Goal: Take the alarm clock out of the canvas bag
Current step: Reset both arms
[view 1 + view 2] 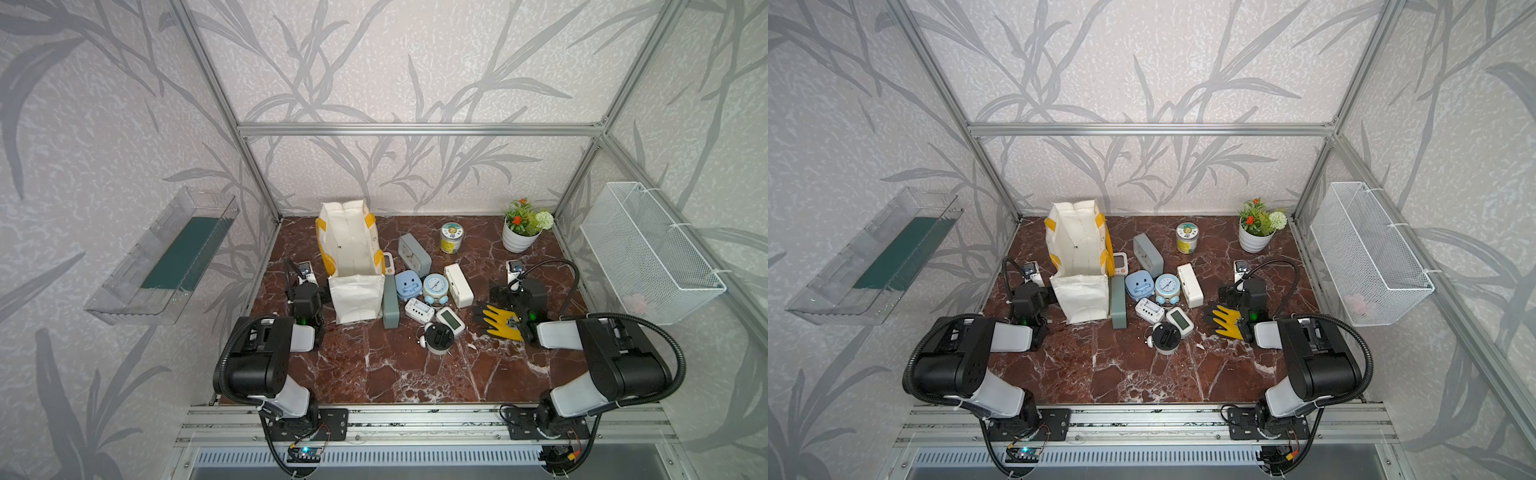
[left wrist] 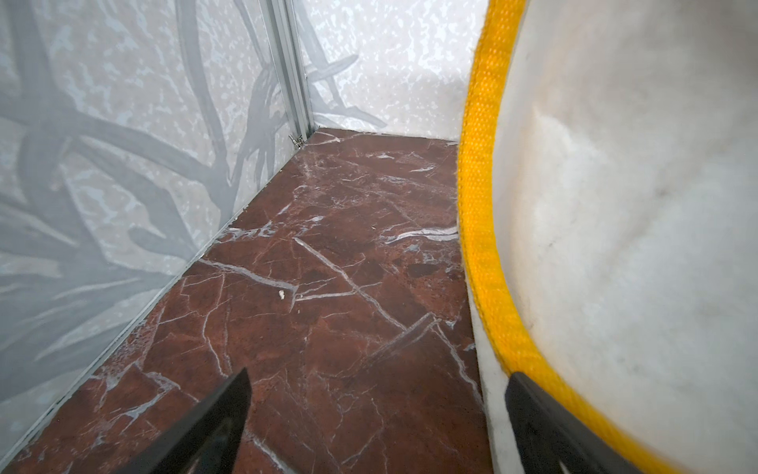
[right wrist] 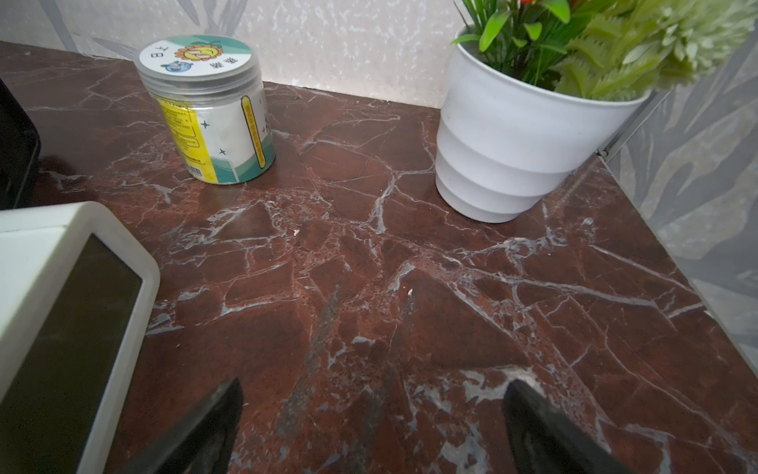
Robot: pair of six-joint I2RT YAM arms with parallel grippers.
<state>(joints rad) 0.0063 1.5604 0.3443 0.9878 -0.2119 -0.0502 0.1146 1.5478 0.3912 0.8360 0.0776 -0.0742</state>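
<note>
Sagging softly, the off-white boxy canvas bag (image 1: 351,245) with yellow straps (image 2: 480,205) likely collapses if pushed; pinch its rim. Both spread, empty: left gripper (image 2: 377,390) beside it, right gripper (image 3: 373,394) well apart.

Both top views look down on the whole tabletop (image 1: 374,374); wrist cameras sit low, close, facing the back wall (image 1: 415,174).

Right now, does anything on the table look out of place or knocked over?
Yes. A yellow glove lies next to the clocks, beside the right gripper; it seems not to belong. The black round clock lies flat, apparently face down. The canvas bag sags, its near wall crumpled.
</note>
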